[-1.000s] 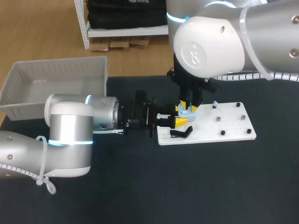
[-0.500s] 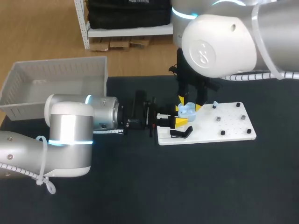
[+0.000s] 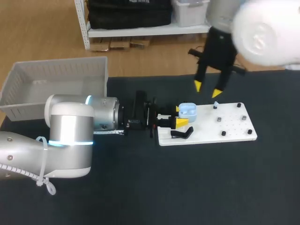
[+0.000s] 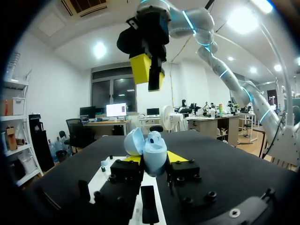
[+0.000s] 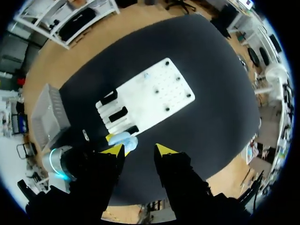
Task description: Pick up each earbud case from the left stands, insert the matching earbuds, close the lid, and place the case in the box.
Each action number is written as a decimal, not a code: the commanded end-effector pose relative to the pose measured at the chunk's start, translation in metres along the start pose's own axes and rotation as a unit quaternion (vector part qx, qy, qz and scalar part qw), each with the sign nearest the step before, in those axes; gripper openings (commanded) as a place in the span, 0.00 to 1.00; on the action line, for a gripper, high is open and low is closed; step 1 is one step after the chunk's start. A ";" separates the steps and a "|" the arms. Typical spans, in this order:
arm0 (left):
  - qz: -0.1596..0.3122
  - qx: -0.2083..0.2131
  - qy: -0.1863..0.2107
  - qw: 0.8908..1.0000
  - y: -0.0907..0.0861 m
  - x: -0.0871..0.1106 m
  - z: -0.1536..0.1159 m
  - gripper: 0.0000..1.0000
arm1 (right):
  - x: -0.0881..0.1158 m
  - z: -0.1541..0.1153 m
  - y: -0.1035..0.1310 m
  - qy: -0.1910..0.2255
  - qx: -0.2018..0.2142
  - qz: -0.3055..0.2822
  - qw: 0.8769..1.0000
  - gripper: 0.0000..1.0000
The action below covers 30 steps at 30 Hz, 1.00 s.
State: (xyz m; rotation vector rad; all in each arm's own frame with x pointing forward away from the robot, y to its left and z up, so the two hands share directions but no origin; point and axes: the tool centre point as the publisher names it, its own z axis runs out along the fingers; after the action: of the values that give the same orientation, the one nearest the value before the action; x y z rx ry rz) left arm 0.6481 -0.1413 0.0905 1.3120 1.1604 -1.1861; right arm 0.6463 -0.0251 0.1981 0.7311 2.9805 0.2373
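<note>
My left gripper (image 3: 179, 116) lies low over the table (image 3: 140, 187), at the left end of the white board (image 3: 206, 126). It is closed on the light blue case (image 3: 187, 111), with one yellow finger on each side. From my left wrist I can see that the lid (image 4: 133, 140) is open and tips off to one side.

The case is just above the left end of the board. I cannot tell if it touches the board.

My right gripper (image 3: 207, 89) hangs high in the air, above the board and well apart from the case. Its fingers are partly open and nothing is between them. From my right wrist the case shows far below, just ahead of one yellow tip.

A black stand (image 3: 182, 134) sits on the board, near the case. A small pale blue piece (image 3: 215, 104) stands on the far edge of the board. A few dark pegs (image 3: 224, 134) stick up at the right end.

The white box (image 3: 56, 77) is on the far left of the table, well apart from the board.
</note>
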 end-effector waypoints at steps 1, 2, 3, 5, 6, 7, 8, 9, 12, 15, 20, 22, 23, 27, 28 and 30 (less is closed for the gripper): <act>0.002 -0.003 -0.001 1.000 -0.001 0.001 0.000 0.00 | -0.008 0.003 -0.031 -0.032 -0.151 -0.085 0.984 0.45; 0.002 -0.003 -0.001 1.000 -0.001 0.001 0.000 0.00 | -0.013 0.004 -0.032 -0.033 -0.155 -0.099 0.982 0.47; 0.002 -0.003 -0.001 1.000 -0.001 0.001 0.000 0.00 | -0.018 0.006 -0.034 -0.035 -0.162 -0.110 0.980 0.45; 0.002 -0.003 -0.001 1.000 -0.001 0.001 0.000 0.00 | -0.030 0.011 -0.037 -0.040 -0.166 -0.124 0.978 0.45; 0.002 -0.003 -0.001 1.000 -0.001 0.001 0.000 0.00 | -0.038 0.017 -0.039 -0.048 -0.155 -0.132 0.978 0.45; 0.002 -0.003 -0.001 1.000 -0.001 0.001 0.000 0.00 | -0.044 0.022 -0.040 -0.053 -0.147 -0.143 0.977 0.45; 0.002 -0.003 -0.001 1.000 -0.001 0.001 0.000 0.00 | -0.049 0.026 -0.041 -0.050 -0.145 -0.148 0.977 0.45; 0.002 -0.003 -0.001 1.000 -0.001 0.001 0.000 0.00 | -0.055 0.031 -0.042 -0.047 -0.137 -0.156 0.977 0.45; 0.002 -0.003 -0.001 1.000 -0.001 0.001 0.000 0.00 | -0.067 0.042 -0.042 -0.050 -0.123 -0.180 0.975 0.47; 0.002 -0.003 -0.001 1.000 -0.001 0.001 0.000 0.00 | -0.076 0.055 -0.040 -0.047 -0.112 -0.198 0.973 0.49; 0.002 -0.003 -0.001 1.000 -0.001 0.001 0.000 0.00 | -0.086 0.077 -0.034 -0.035 -0.097 -0.209 0.973 0.49; 0.002 -0.003 -0.001 1.000 -0.001 0.001 0.000 0.00 | -0.088 0.085 -0.031 -0.035 -0.083 -0.210 0.974 0.53; 0.002 -0.003 -0.001 1.000 -0.001 0.001 0.000 0.00 | -0.089 0.090 -0.029 -0.035 -0.074 -0.208 0.975 0.55; 0.002 -0.003 -0.001 1.000 -0.001 0.001 0.000 0.00 | -0.097 0.103 -0.022 -0.036 -0.047 -0.179 0.982 0.64; 0.002 -0.003 -0.001 1.000 -0.001 0.001 0.000 0.00 | -0.098 0.107 -0.021 -0.037 -0.044 -0.177 0.982 0.66; 0.002 -0.003 -0.001 1.000 -0.001 0.001 0.000 0.00 | -0.101 0.111 -0.020 -0.036 -0.044 -0.173 0.983 0.65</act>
State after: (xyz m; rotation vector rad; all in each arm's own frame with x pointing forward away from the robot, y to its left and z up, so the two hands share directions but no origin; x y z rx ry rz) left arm 0.6481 -0.1413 0.0906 1.3120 1.1604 -1.1861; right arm 0.7255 -0.0817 0.0948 0.1941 2.9209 0.3428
